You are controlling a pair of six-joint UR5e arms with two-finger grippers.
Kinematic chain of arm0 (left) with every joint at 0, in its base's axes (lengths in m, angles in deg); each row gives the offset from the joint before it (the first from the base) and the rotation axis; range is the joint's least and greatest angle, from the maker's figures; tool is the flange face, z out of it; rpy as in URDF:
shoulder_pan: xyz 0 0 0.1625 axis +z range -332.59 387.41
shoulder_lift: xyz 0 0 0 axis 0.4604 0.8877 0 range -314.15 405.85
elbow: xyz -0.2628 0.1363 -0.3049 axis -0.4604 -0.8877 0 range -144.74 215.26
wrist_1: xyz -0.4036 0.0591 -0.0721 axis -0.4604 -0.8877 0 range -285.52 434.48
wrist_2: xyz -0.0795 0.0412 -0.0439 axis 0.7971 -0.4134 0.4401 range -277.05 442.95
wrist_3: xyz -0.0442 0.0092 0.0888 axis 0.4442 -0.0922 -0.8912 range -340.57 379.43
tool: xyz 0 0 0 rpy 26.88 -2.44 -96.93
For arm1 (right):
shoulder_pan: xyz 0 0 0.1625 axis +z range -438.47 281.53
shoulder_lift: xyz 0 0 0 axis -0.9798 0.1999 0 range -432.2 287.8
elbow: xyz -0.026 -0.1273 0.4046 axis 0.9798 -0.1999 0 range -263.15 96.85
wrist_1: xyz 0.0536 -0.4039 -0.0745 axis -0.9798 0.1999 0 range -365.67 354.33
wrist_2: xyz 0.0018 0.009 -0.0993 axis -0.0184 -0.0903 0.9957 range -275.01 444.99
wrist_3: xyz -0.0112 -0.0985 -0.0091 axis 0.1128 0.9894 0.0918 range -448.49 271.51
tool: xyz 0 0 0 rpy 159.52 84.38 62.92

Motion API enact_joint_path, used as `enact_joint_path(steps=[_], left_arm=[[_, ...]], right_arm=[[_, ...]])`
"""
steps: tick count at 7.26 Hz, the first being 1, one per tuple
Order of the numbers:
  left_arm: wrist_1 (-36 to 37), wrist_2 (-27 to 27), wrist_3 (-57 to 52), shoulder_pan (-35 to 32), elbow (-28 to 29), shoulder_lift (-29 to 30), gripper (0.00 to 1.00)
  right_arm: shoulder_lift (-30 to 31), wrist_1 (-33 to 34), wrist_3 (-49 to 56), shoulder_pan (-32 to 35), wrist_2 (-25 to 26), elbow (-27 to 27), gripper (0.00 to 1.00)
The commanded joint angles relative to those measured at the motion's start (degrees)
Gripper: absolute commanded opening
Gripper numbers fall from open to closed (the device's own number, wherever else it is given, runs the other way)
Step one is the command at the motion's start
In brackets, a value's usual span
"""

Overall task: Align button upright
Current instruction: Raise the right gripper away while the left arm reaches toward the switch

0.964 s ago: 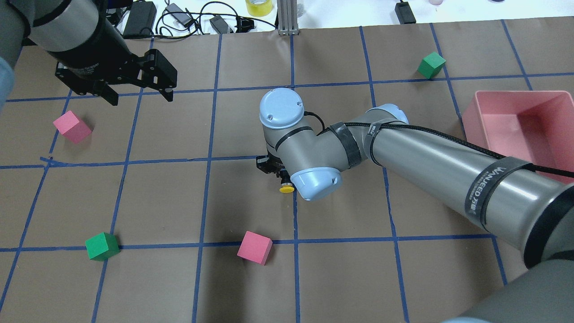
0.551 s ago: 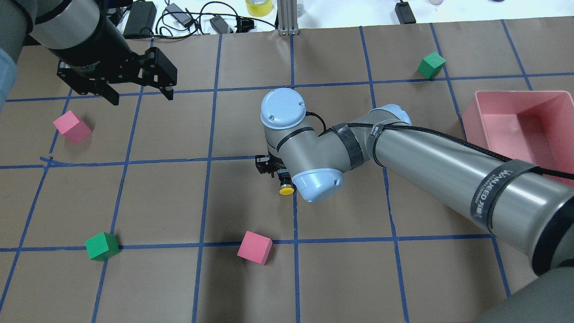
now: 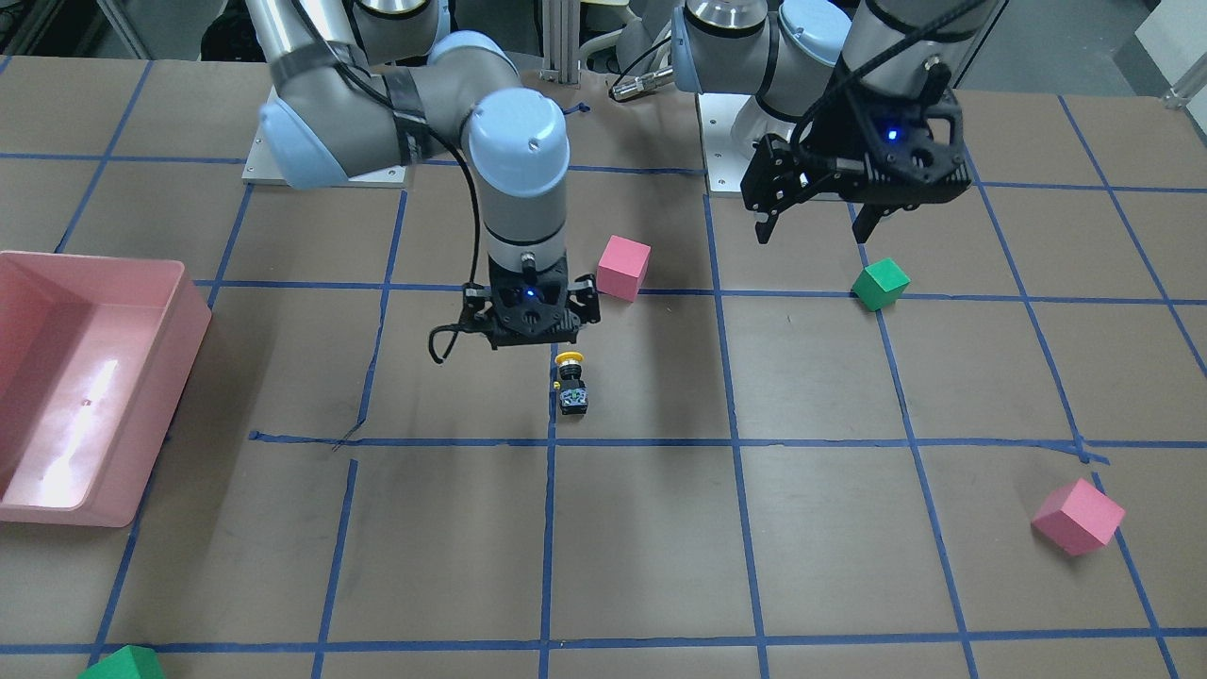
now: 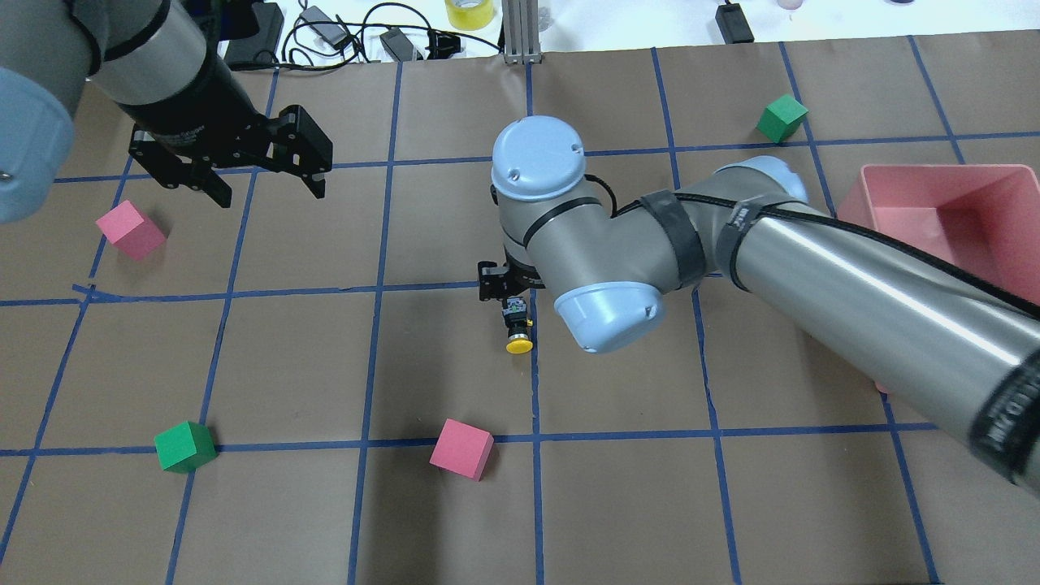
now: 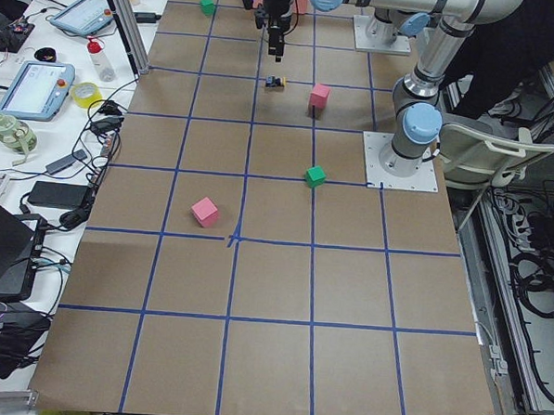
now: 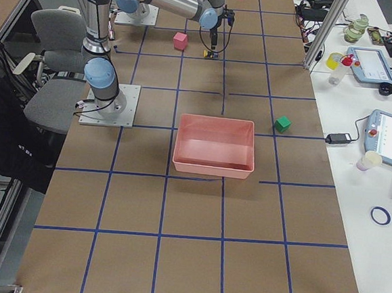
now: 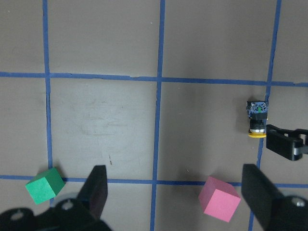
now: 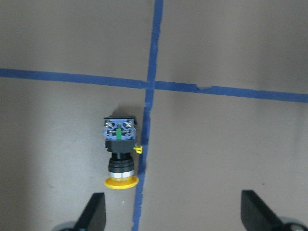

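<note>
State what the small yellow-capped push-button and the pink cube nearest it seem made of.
The small yellow-capped push-button: likely moulded plastic, smooth yellow cap, black body; its silvery ring looks metallic. The pink cube: probably foam, judging by matte, even faces without glare.

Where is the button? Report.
In the overhead view the button lies on its side beside a blue tape line, below the right gripper, cap toward the robot.
</note>
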Motion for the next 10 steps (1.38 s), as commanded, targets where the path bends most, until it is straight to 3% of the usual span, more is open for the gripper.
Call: enact_joint_path(steps=[1, 4, 6, 8, 10], left_arm=[[0.7, 0.1, 9.1, -4.3, -6.8, 0.5, 1.0], [18.4, -0.7, 20.6, -15.8, -15.2, 2.5, 1.0], [33.9, -1.8, 32.3, -22.9, -22.5, 5.1, 1.0], [55.6, -7.8, 34.0, -26.8, -31.0, 9.3, 0.99], [66.5, -15.9, 35.5, -31.4, -32.7, 15.9, 0.96]], right_arm=[[7.3, -9.0, 4.5, -6.2, 0.6, -2.9, 1.0], [8.5, -34.6, 8.2, -13.6, -3.4, -24.3, 1.0], [9.9, -36.4, 15.0, -19.4, -4.1, -26.2, 1.0], [10.1, -37.1, 15.1, -20.9, -5.6, -25.3, 1.0], [11.6, -33.7, 15.2, -20.8, -5.2, -21.2, 1.0]])
